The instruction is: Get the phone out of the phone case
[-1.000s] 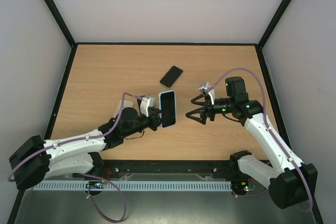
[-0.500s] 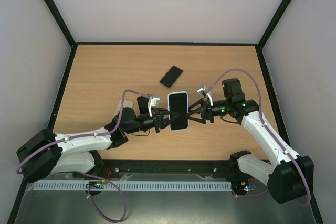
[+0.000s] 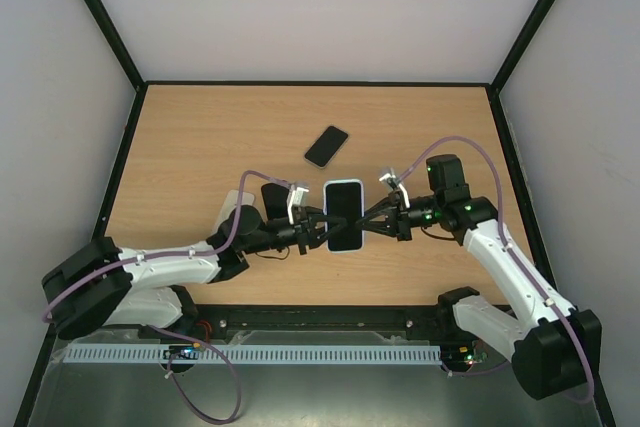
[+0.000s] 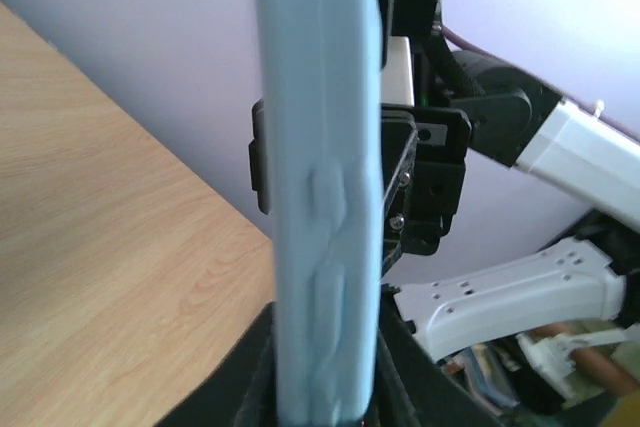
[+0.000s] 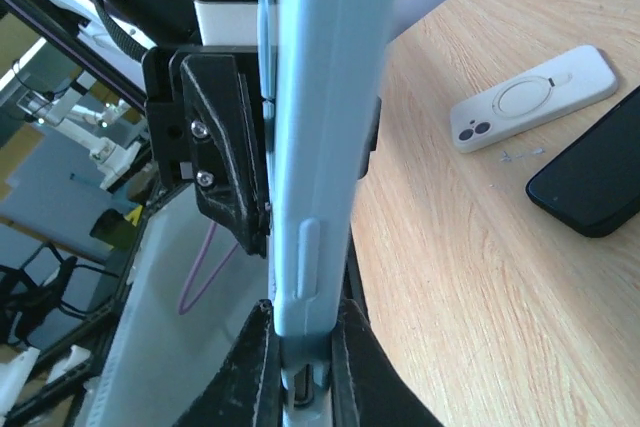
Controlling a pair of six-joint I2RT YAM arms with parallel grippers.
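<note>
My left pincer was clamped narrow on one long edge of the pale blue phone case. My right pincer was pinched onto the opposite edge. The case, with the phone inside, hung above the table at mid-frame of the top view, screen upward.

Left wrist cam | I see the light-blue phone case edge-on and upright at mid-frame, button bumps on its side | lower end pinched in my left gripper, dark fingers either side | right gripper close behind the case, contact hidden | wooden table at left
</note>
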